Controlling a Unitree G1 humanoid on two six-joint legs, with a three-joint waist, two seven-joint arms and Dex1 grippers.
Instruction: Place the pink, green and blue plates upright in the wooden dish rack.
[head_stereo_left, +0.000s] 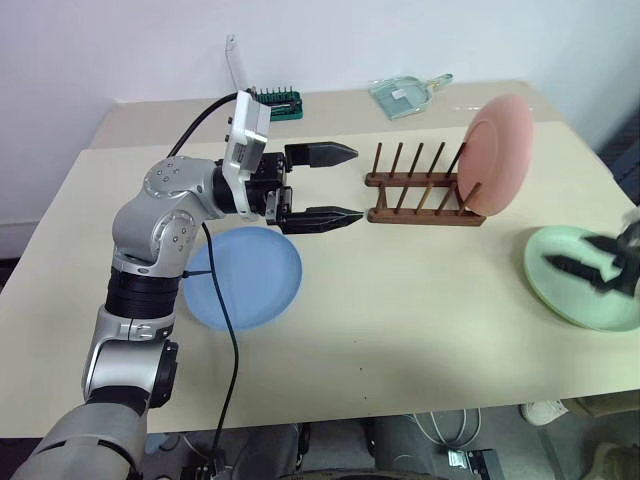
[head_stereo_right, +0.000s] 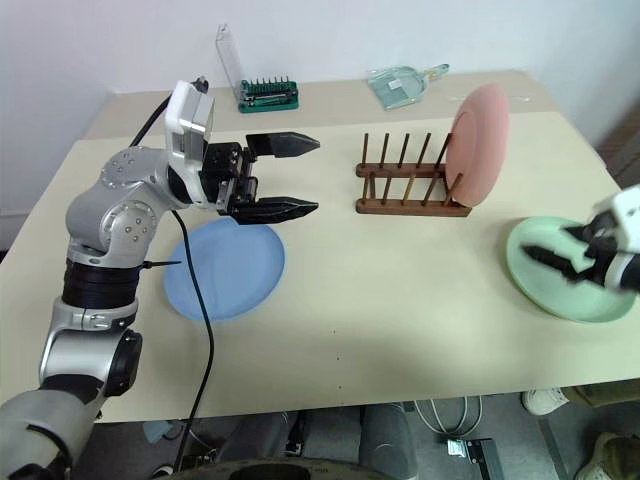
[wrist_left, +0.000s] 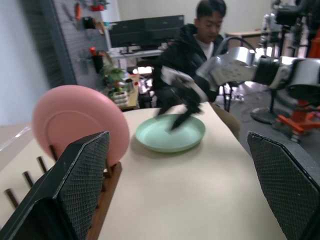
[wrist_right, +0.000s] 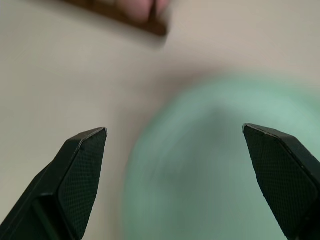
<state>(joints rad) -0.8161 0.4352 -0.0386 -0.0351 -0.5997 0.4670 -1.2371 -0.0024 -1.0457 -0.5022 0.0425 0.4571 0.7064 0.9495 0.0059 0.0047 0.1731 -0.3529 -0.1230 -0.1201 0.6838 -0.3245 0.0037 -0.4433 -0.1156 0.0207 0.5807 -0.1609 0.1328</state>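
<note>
No writing can be read on anything here. The left wrist view takes in a seated person (wrist_left: 192, 45) beyond the bench's end, and monitors behind.

The pink plate (head_stereo_left: 496, 155) stands upright in the rack (head_stereo_left: 420, 195) at its right end, toward the bench's far right corner. The green plate (head_stereo_left: 580, 278) lies flat at the right edge; the blue plate (head_stereo_left: 243, 277) lies flat near the left front.

The left pincer (head_stereo_left: 345, 184) is spread wide and empty, held level above the bench, its tips just short of the rack's left end. The right pincer (head_stereo_left: 577, 258) is also wide open, holding nothing, poised over the green plate; whether a fingertip touches the plate I cannot tell. A green bit case (head_stereo_left: 277, 104) and a clear dustpan (head_stereo_left: 408, 94) sit along the far edge.
</note>
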